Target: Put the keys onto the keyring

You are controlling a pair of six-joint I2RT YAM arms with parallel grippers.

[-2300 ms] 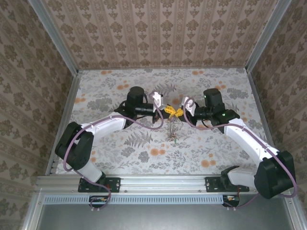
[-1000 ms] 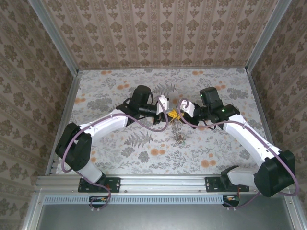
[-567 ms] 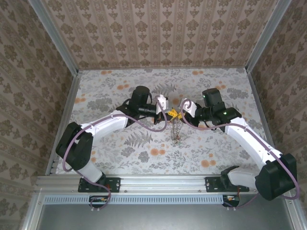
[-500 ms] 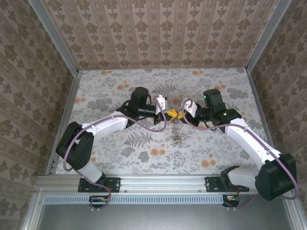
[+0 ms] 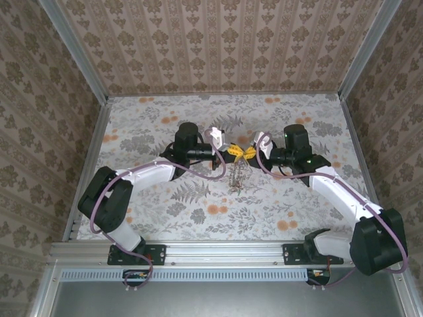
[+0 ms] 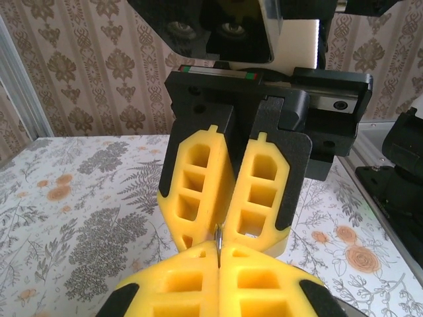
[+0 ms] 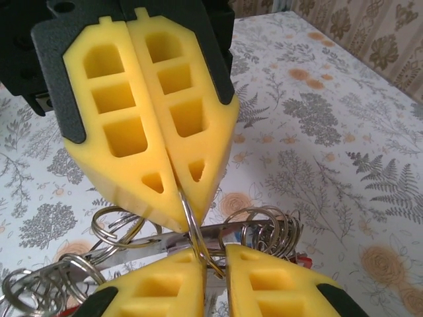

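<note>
Slack has opened in the right gripper (image 5: 249, 154). A second ago its yellow pads were closer together; now they stand a crack apart. The thin wire of the keyring (image 7: 190, 221) runs loosely through the gap rather than being pinched. The left gripper (image 5: 230, 151) has not let go: its pads are squeezed flat together on that same wire, so it alone carries the load.

The two meet tip to tip over the middle of the table (image 5: 165, 198), the left one reaching in from 9 o'clock and the right one from 3 o'clock. The keys (image 5: 236, 178) hang in a tangled bunch at 6 o'clock from that meeting point, with small split rings among them. The bunch has swung back towards 9 o'clock since a second ago, when the left arm leaned further towards 3 o'clock.

I read this as a change of grip: the right one is loosening so it can slide along the keyring or take a fresh bite. With one firm hold left, the keyring could twist in the left pads. Whether any key is properly threaded I cannot make out.
</note>
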